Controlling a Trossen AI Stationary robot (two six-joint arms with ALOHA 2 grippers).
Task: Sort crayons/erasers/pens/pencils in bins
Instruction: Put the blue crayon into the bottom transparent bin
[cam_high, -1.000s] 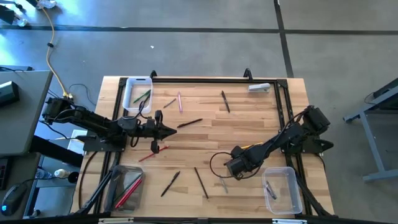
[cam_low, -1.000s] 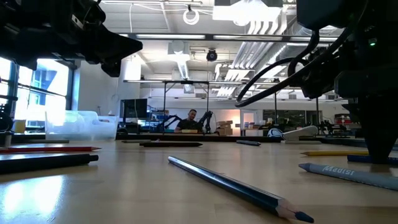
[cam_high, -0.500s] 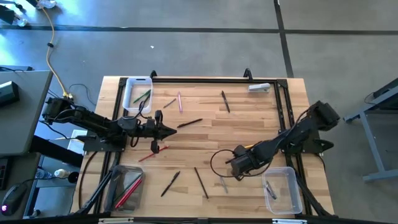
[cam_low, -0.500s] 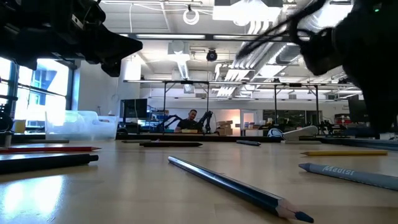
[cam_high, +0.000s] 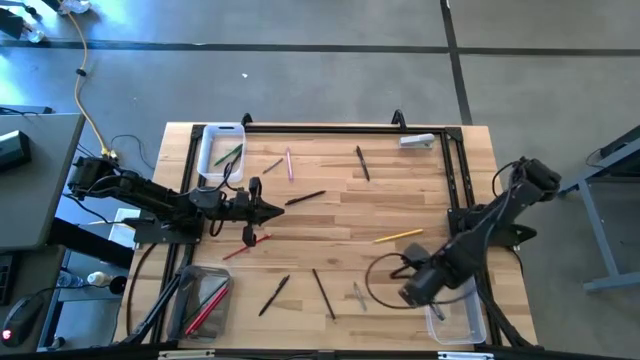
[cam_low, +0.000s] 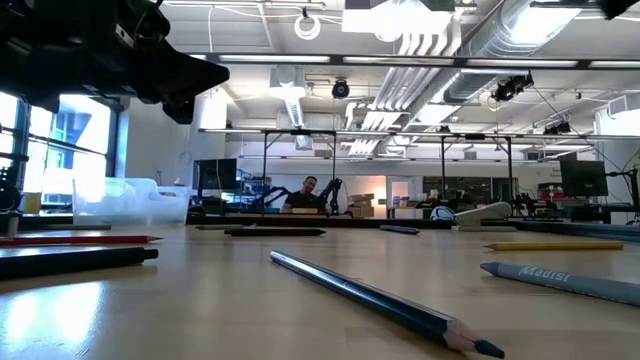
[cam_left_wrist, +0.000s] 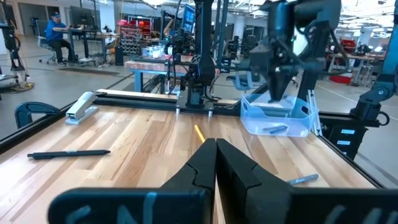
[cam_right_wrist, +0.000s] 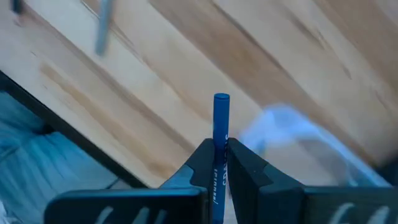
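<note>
Crayons, pens and pencils lie scattered across the wooden table (cam_high: 330, 215) while three clear bins wait at its edges. On the left, a white-rimmed bin (cam_high: 221, 150) at the far corner holds a few green sticks, and a near-left bin (cam_high: 203, 300) holds red ones. The left gripper (cam_high: 268, 208) hangs above the table's left half, fingers pressed together and holding nothing; a red pencil (cam_high: 246, 247) lies just beside it. Toward the middle, a black pen (cam_high: 305, 198), a dark pencil (cam_high: 322, 292) and a yellow pencil (cam_high: 398, 236) rest on bare wood. On the right, the right gripper (cam_right_wrist: 219, 149) is clamped on a blue crayon (cam_right_wrist: 220, 121), poised at the edge of the near-right bin (cam_high: 452, 305), which already holds a grey stick. The step in hand appears to be delivery of that crayon; the next move likely calls for centring over the bin, then parting the fingers so that it drops inside.
</note>
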